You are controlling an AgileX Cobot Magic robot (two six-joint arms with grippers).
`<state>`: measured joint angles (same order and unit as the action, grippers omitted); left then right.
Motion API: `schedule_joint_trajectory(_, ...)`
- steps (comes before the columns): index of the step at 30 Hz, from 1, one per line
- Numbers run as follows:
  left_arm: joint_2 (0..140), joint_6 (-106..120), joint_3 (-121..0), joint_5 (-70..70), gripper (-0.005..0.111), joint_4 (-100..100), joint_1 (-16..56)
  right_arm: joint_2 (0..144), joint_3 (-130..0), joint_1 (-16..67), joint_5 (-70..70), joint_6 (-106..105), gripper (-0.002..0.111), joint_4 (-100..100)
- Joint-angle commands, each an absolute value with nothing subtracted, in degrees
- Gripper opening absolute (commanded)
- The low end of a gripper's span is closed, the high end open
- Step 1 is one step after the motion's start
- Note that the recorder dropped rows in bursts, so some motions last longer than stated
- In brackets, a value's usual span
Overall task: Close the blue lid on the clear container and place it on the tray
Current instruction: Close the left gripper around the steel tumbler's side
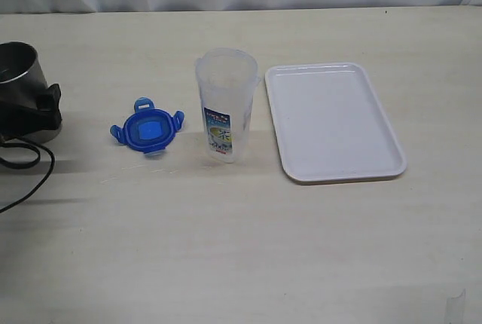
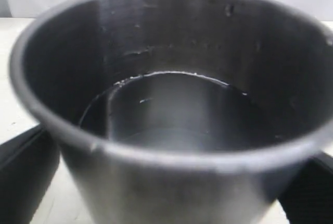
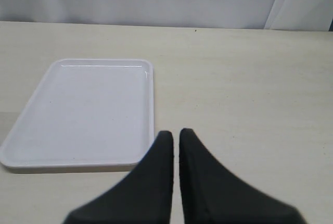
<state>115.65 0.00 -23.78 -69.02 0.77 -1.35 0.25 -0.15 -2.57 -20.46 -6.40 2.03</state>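
The clear container (image 1: pixel 224 105) stands upright and uncovered mid-table, its printed label facing the camera. The blue lid (image 1: pixel 147 129) lies flat on the table to its left, apart from it, flaps spread. Right of the container lies the white tray (image 1: pixel 331 120), with nothing on it; the right wrist view shows the tray (image 3: pixel 83 109) too. My right gripper (image 3: pixel 176 133) is shut with nothing between its fingers, above bare table beside the tray's near corner. My left gripper (image 1: pixel 34 109) is at the far left, fingers on either side of a steel cup (image 2: pixel 171 104).
The steel cup (image 1: pixel 16 68) sits at the table's left edge with a black cable (image 1: pixel 30 160) looping in front of it. A white curtain backs the far edge of the table.
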Motion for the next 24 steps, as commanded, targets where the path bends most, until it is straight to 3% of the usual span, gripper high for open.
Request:
schedule_joint_trajectory(1, 116.5, 0.0, -24.8, -70.0, 0.105, 0.5, -1.3, 0.0, 0.0, -2.6, -19.6, -6.4, 0.004, 2.1)
schedule_joint_trajectory(24, 116.5, 0.0, -26.0, -70.0, 0.105, 2.3, -1.3, 0.0, 0.0, -2.6, -19.6, -6.4, 0.004, 2.1)
